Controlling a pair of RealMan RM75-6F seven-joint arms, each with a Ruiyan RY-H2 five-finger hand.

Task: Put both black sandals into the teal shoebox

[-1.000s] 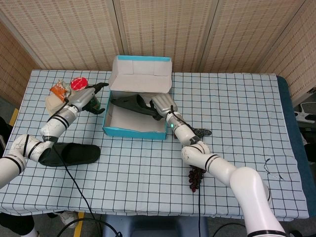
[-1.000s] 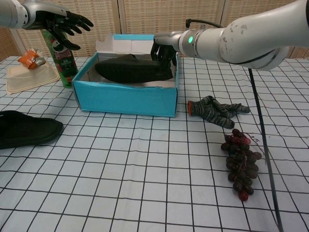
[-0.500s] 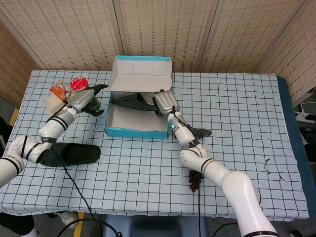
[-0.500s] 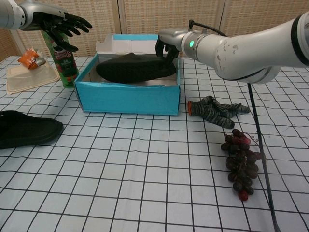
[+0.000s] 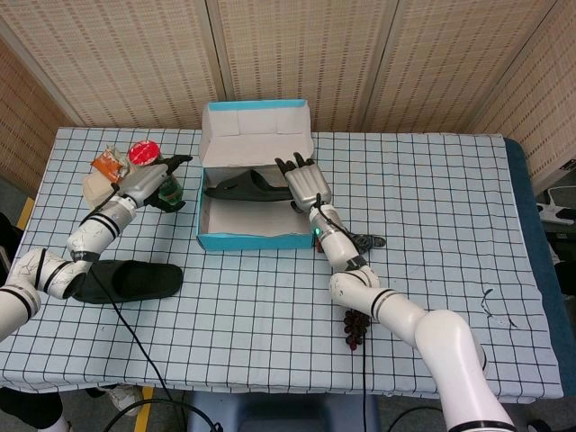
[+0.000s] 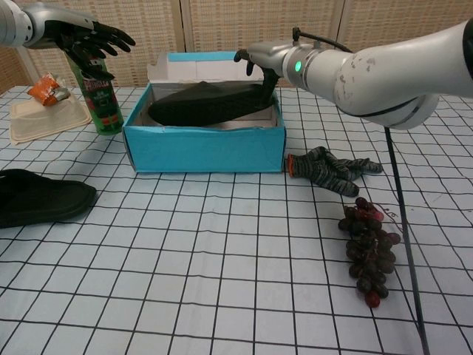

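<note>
Starting nearest the robot, on the checked tablecloth (image 6: pixel 222 281): bunch of dark red grapes (image 6: pixel 369 251) at right, partly covered by the right forearm in the head view; thin black cable running past it and off the bottom edge of the chest view. Beyond the grapes, grey striped glove (image 6: pixel 331 167), lying just beside the right wall of the teal shoebox (image 6: pixel 205 148); in the head view mostly hidden behind the right arm. At left, loose black sandal (image 5: pixel 128 280) flat on the cloth, well apart from the box, toe cut off by the left edge of the chest view and overlapped by the left arm in the head view. Shoebox at mid-table, lid flap raised at the back. Inside it, second black sandal (image 5: pixel 247 188), toward the far side of the box; whether resting on the floor or tilted against the far wall, cannot tell; lower part hidden by the front wall in the chest view. Right hand (image 5: pixel 304 182) over the right end of the box, fingers spread wide, nothing held; contact with the sandal not clear. Farther left, left hand (image 6: pixel 90 41) raised, fingers apart, empty, in front of the green chip can (image 6: pixel 94 92) with red lid. Beige lidded container (image 6: pixel 43 118) and orange snack packet (image 6: pixel 47 87) at far left, details too small to read.
</note>
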